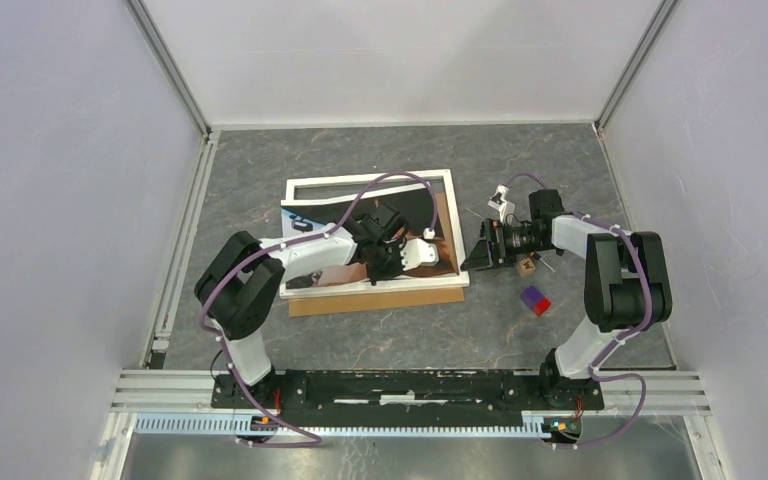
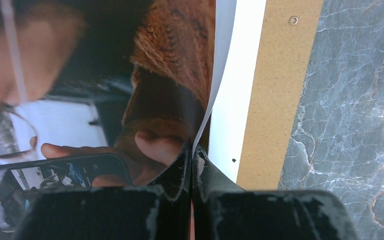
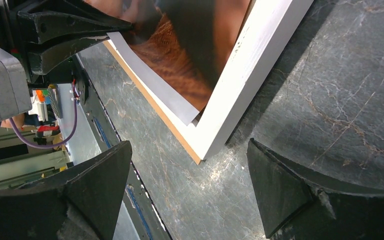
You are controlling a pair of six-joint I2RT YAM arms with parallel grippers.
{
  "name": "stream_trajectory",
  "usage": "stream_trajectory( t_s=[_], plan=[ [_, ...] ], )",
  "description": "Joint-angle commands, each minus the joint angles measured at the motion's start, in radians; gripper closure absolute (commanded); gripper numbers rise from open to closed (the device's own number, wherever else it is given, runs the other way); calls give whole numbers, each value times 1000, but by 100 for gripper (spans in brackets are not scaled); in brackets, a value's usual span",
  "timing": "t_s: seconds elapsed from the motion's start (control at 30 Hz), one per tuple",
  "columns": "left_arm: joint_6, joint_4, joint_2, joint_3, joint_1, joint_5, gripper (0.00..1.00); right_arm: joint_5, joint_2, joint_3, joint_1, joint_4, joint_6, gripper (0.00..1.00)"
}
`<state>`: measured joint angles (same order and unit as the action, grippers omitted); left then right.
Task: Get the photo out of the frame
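The frame (image 1: 368,180), white-bordered, lies flat mid-table on a brown fibreboard panel (image 1: 375,302). The photo (image 1: 320,222), a person holding a phone, lies across it. My left gripper (image 1: 392,265) is shut on the photo's near edge. In the left wrist view its jaws (image 2: 192,150) pinch the photo (image 2: 105,90) and lift its white edge off the frame border (image 2: 237,100) and panel (image 2: 275,100). My right gripper (image 1: 477,250) is open and empty just off the frame's near right corner. The right wrist view shows that corner (image 3: 215,135) ahead of the open gripper (image 3: 187,145), and the photo (image 3: 180,65).
A small wooden cube (image 1: 527,265) and a red and blue block (image 1: 535,300) lie right of the frame, near the right arm. The right arm's white camera mount is behind them. White enclosure walls stand left, right and behind; a rail (image 1: 410,385) runs along the near edge.
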<state>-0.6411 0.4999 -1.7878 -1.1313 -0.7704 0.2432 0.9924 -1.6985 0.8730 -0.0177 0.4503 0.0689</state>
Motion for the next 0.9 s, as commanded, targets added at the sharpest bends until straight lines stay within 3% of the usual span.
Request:
stream_trajectory(
  t_s=[0.0,0.33,0.87],
  plan=[
    [50,40,57,15,-19,66,98,8,-7,20,3,-4,9,9],
    [-63,-52,69,-9,-34,-86,98,11,-10,22,2,-7,8,9],
    [-344,-208,133,104,-36,-70,98,9,-8,13,3,-24,-4,9]
  ],
)
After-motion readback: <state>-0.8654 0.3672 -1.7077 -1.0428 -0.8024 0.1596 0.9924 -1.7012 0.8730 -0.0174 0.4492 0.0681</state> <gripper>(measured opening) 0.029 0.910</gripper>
